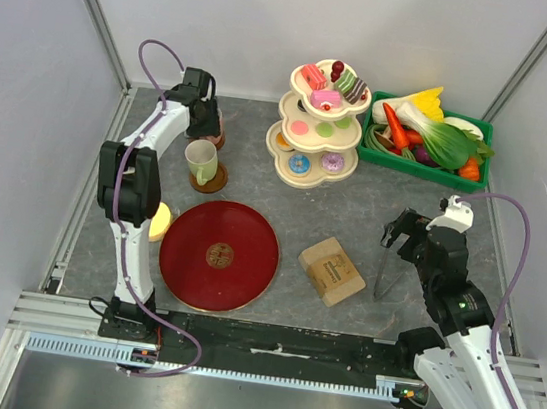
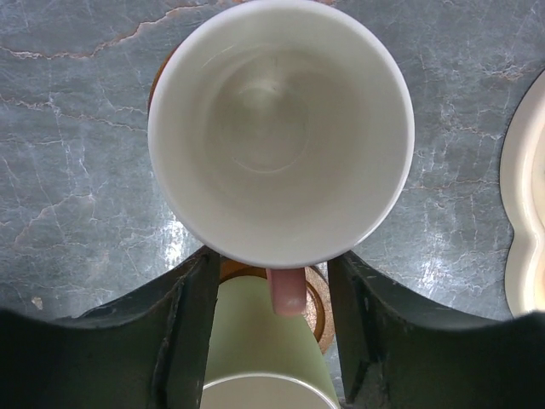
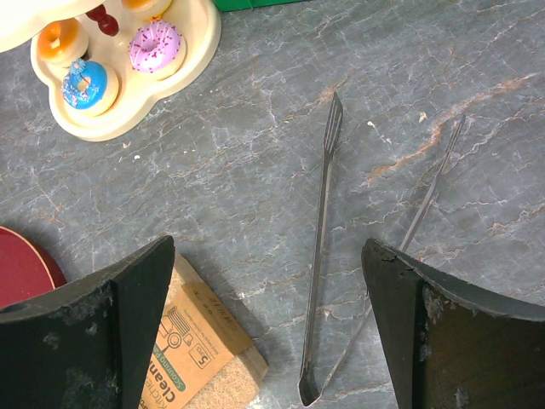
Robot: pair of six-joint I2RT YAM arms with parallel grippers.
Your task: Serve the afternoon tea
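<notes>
Left wrist view: left gripper (image 2: pixel 272 258), fingers apart, straddles the handle of the pink mug (image 2: pixel 281 128), which stands beside the green mug (image 2: pixel 255 341). Right gripper (image 3: pixel 268 245) gapes above the tongs (image 3: pixel 322 247). The pastries (image 1: pixel 320 100) on the stand (image 1: pixel 280 143) are not yet served.

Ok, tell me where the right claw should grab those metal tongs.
From straight above, closing across both arms around mid-length: the tongs lie flat on the table, arms splayed from the joined near end, and the open right claw sits over them.

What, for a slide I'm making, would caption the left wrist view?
Left gripper open astride the handle of the pink mug, seen from above; pale-green mug beside it on the grey table.
</notes>
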